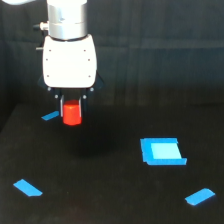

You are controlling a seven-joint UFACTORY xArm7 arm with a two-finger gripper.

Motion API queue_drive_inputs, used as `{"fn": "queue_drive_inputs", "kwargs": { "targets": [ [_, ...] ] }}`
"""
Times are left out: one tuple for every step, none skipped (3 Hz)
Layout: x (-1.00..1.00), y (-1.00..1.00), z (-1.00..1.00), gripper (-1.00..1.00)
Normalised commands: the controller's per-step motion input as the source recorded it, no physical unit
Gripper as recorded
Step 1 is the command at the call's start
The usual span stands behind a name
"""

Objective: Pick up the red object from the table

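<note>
Foreground, lower edge of the frame: the worktop (100, 200), a matte black surface, carries two flat blue patches, one slanted strip at lower left (27, 188) and one at lower right (199, 196). Middle ground, right of centre: a larger, paler blue rectangular patch (161, 151) lies flat, well apart from the arm. Farther back, at centre left, a small blue sliver (50, 116) lies just beside the pincer in the picture.

Upper left of the frame: the white arm housing (69, 61) hangs downward, and below it the pincer (72, 109) is closed upon the red object (71, 114), with a dark finger visible at each side of the block. The block appears to sit clear of the worktop, since a faint dark shadow lies lower in the frame beneath it; the gap itself is hard to judge against the black surface.

Handling, by judgement: the red object looks like a small rigid block, probably light, with smooth plain faces that may slip under a weak grip. It seems neither soft nor fragile. Its width roughly matches the span of the fingers, so the best hold is across two opposite flat faces, at mid-height or above, as the fingers appear to be placed here. A grip on the edges would likely let it twist.
</note>
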Motion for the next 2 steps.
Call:
{"fn": "queue_drive_inputs", "kwargs": {
  "targets": [
    [-0.03,-0.06,-0.05,-0.99],
    [0.04,0.02,0.01,-0.86]
  ]
}}
